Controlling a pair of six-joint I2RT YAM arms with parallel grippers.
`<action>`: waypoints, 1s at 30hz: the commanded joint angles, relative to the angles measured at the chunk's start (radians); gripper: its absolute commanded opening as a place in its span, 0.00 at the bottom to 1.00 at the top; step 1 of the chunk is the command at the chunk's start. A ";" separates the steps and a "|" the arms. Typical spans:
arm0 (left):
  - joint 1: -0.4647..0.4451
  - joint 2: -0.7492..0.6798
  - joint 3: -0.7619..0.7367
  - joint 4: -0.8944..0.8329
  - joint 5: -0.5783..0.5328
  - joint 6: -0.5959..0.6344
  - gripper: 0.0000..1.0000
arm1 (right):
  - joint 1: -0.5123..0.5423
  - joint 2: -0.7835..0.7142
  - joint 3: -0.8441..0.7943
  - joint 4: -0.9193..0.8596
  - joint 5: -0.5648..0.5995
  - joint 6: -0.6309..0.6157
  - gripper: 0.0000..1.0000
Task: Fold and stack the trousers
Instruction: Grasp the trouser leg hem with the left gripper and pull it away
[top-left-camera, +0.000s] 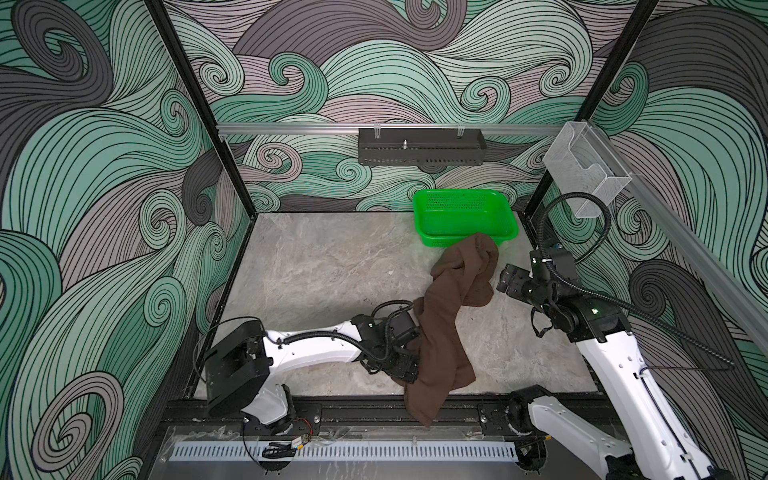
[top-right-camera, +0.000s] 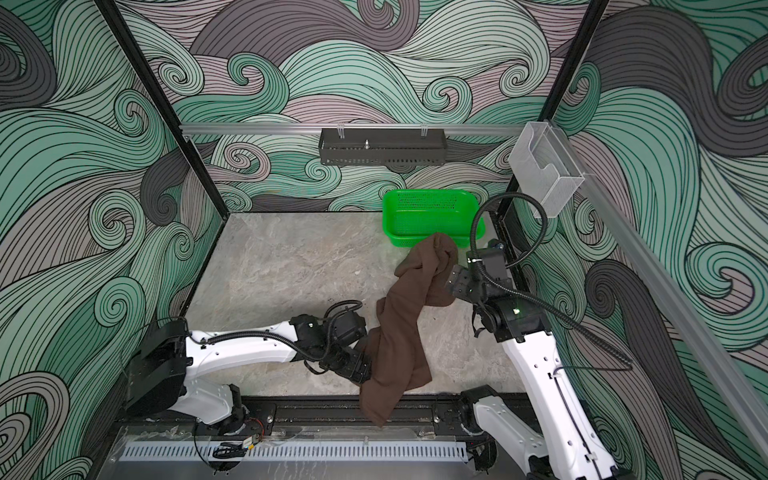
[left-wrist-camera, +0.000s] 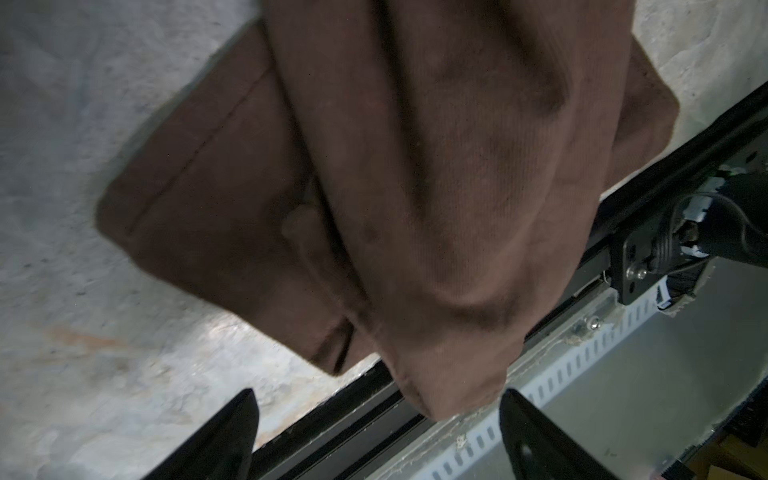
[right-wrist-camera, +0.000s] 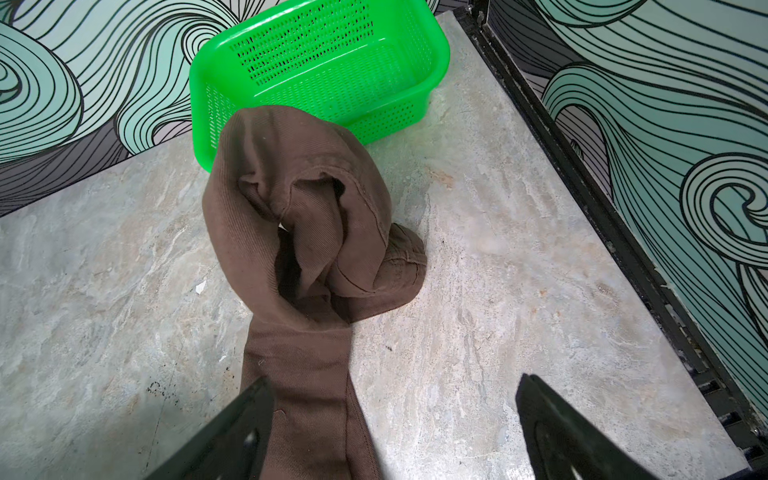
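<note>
Trousers (top-left-camera: 444, 328) unfolded, nothing stacked; I'd call it step zero.
Left hand (left-wrist-camera: 378, 399) and right hand (right-wrist-camera: 395, 380) both released, gripping nothing; trousers lie twisted on table (top-left-camera: 324, 266) right side, from green basket (top-left-camera: 457, 192) to past near edge.

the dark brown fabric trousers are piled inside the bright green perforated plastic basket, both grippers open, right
Not inside: the dark brown trousers lie on the marbled table in front of the green perforated basket, per the right wrist view; left gripper and right gripper are open.

Green basket (top-left-camera: 457, 203) on marble tabletop (top-left-camera: 332, 270)
</note>
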 joint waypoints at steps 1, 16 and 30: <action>-0.023 0.069 0.060 0.010 -0.061 -0.019 0.92 | -0.006 -0.010 -0.006 -0.016 -0.007 0.006 0.92; 0.009 0.081 0.080 -0.135 -0.178 -0.001 0.00 | -0.018 -0.038 -0.033 0.006 -0.037 -0.003 0.92; 0.708 -0.444 0.233 -0.533 -0.321 0.381 0.00 | -0.028 -0.002 -0.093 0.020 -0.145 0.112 0.92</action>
